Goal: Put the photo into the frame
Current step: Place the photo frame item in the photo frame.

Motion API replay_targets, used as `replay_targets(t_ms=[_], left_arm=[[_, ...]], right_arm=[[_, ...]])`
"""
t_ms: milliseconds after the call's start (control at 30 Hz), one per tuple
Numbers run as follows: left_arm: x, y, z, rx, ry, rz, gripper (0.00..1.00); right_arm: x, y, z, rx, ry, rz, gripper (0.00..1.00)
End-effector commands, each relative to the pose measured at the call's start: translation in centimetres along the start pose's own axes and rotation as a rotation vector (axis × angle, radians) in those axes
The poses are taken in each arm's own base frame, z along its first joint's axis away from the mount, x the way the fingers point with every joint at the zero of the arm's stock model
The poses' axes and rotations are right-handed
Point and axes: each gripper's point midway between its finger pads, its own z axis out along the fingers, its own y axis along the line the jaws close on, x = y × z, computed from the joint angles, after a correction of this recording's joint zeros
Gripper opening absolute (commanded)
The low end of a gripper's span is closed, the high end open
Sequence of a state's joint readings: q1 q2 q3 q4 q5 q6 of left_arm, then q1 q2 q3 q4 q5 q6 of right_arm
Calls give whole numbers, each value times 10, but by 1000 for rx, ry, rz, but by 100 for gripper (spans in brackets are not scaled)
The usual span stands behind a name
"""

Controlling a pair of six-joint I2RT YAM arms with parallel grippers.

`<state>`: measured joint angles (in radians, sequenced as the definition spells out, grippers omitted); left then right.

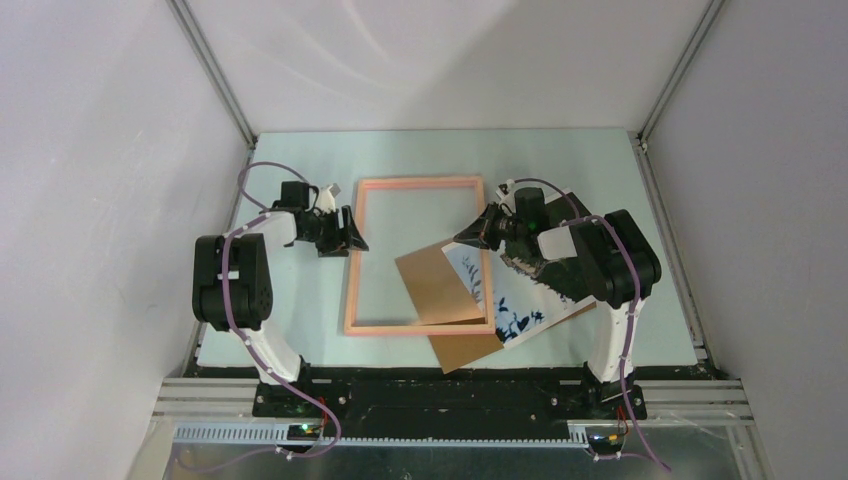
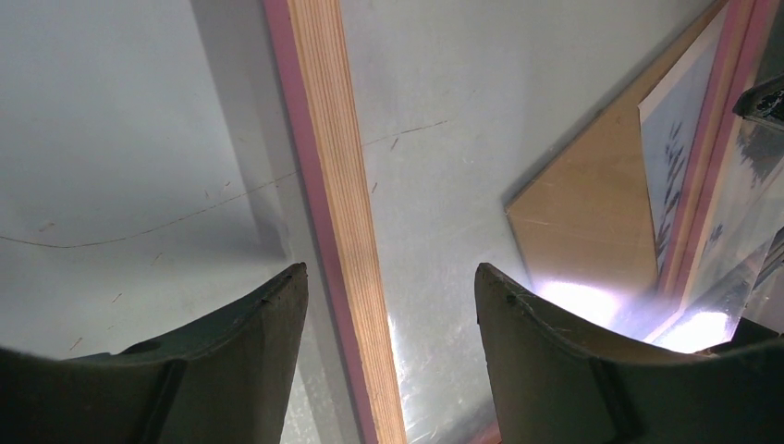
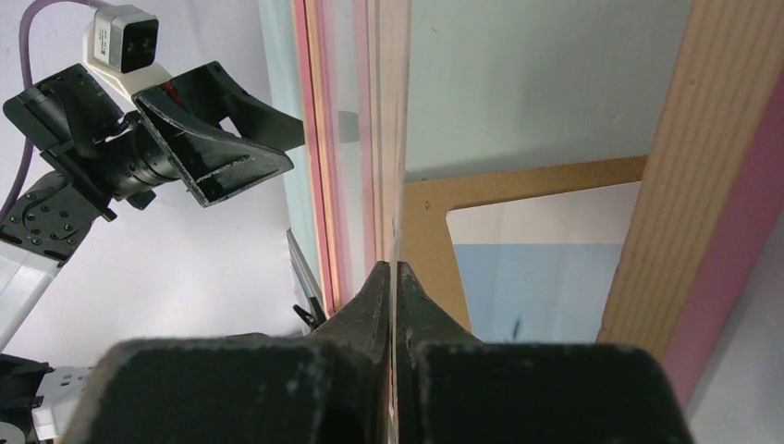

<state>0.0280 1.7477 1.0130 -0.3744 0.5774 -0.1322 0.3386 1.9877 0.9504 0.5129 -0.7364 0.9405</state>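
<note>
two tools — left tool [image 1: 352,237] open over frame [image 1: 415,182] edge, right tool [image 3: 389,268] pinching clear pane [image 3: 393,139] edge

So the table [image 1: 420,155] is a pale mint-green top with a few faint scratches, and the frame [image 1: 352,260] sits about in the middle of it, long sides running near to far. A plain brown backing board [image 1: 435,285] lies skewed under the frame's near right corner and pokes out toward the near edge. The photo [image 1: 525,310] overlaps the board and sticks out to the right.
</note>
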Motion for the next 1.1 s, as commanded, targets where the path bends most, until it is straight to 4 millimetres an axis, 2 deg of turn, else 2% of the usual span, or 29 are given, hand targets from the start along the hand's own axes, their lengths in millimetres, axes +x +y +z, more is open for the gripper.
replay_targets(t_ms=[0, 600, 1067], left_arm=[[-5, -4, 0, 1, -24, 30, 71], [-4, -4, -1, -4, -25, 37, 71], [-4, -5, -3, -5, -28, 42, 71]], right_arm=[[-12, 32, -2, -63, -29, -90, 0], [-16, 35, 1, -71, -33, -122, 0], [-16, 24, 8, -38, -29, -155, 0]])
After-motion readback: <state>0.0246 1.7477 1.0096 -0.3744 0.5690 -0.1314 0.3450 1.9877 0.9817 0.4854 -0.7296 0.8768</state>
